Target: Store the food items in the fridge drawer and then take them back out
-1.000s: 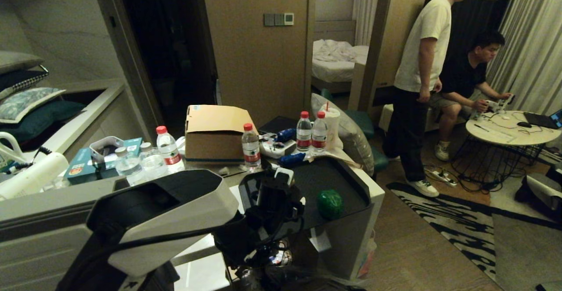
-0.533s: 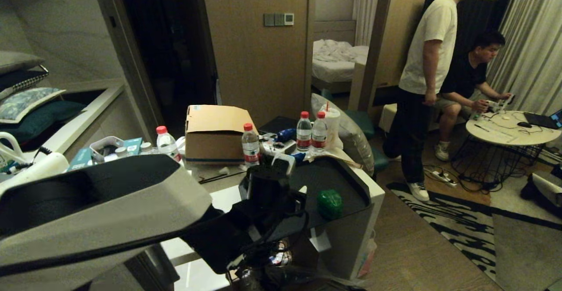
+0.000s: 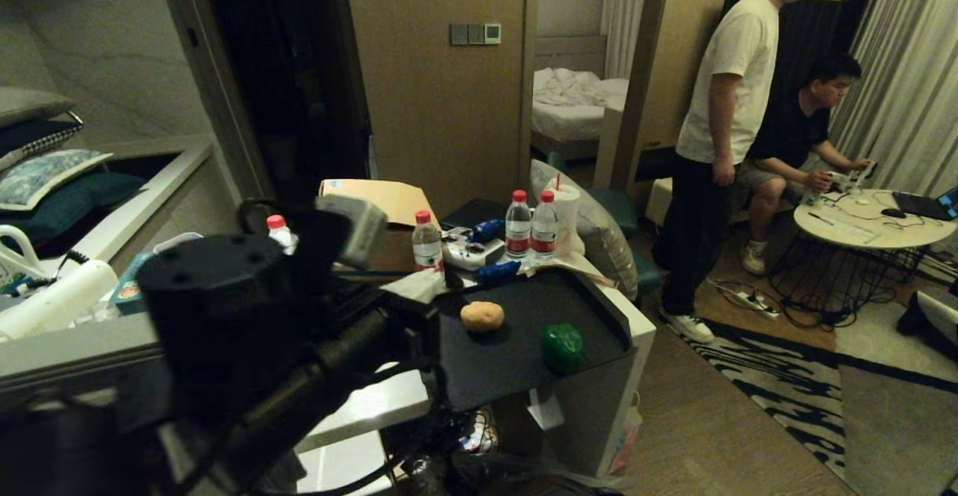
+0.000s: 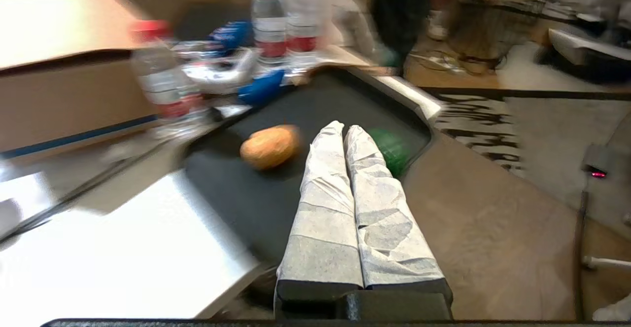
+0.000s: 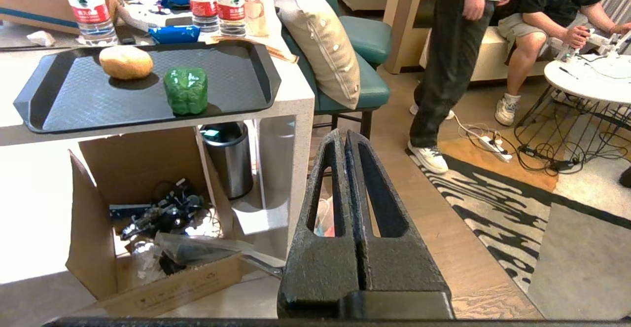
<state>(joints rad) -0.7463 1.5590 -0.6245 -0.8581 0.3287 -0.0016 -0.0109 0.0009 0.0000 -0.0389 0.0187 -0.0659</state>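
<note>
Black, the textured plastic tray (image 5: 236,95) on the white counter holds both food items, the lumpy orange-tan piece (image 5: 125,62) and the glossy dark-green one (image 5: 186,90), apart. Part of the fridge drawer shows behind the arm, and the take-out half seems done. Left gripper (image 4: 344,128) and right gripper (image 5: 343,137) are clenched, empty.

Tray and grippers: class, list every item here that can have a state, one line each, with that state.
Left gripper: shut, empty, above the tray.
Right gripper: shut, empty, low beside the counter.
Green pepper: upright on the tray, untouched.
Bread roll: lying on the tray, untouched.
Black tray: flat on the counter.
Cardboard box: open.
</note>
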